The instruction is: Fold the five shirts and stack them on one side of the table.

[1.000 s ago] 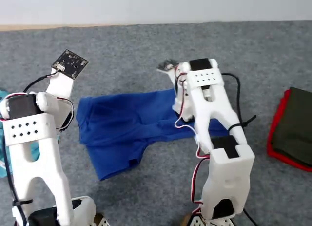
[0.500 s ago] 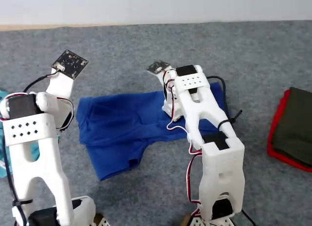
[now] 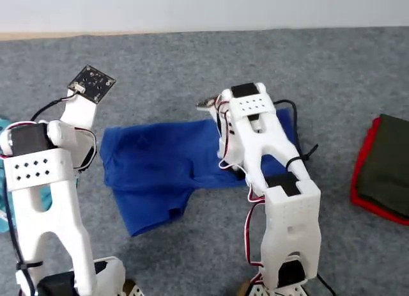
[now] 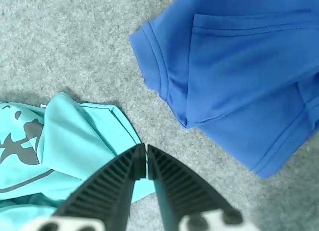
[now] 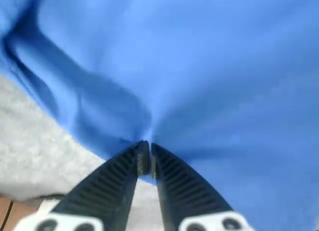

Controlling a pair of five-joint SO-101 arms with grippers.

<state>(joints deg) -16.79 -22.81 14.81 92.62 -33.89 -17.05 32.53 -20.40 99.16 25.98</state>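
Note:
A blue shirt (image 3: pixel 156 168) lies partly folded on the grey table, and in the left wrist view the blue shirt (image 4: pixel 239 76) shows a sleeve hem. My right arm (image 3: pixel 252 114) leans over the shirt's right part. My right gripper (image 5: pixel 144 150) is shut on a pinch of the blue shirt (image 5: pixel 199 66), and the cloth puckers at the tips. My left arm (image 3: pixel 38 162) stands at the shirt's left end. My left gripper (image 4: pixel 146 153) is shut on nothing, above the edge of a teal shirt (image 4: pixel 55 141).
A folded stack, dark green shirt (image 3: pixel 386 162) over a red one (image 3: pixel 359 181), lies at the table's right edge. The teal shirt (image 3: pixel 4 181) peeks out at the left edge. Bare grey carpet (image 3: pixel 192 59) stretches behind the blue shirt.
My right arm swung left and dipped lower onto the blue shirt, uncovering blue cloth to its right. The left arm kept still.

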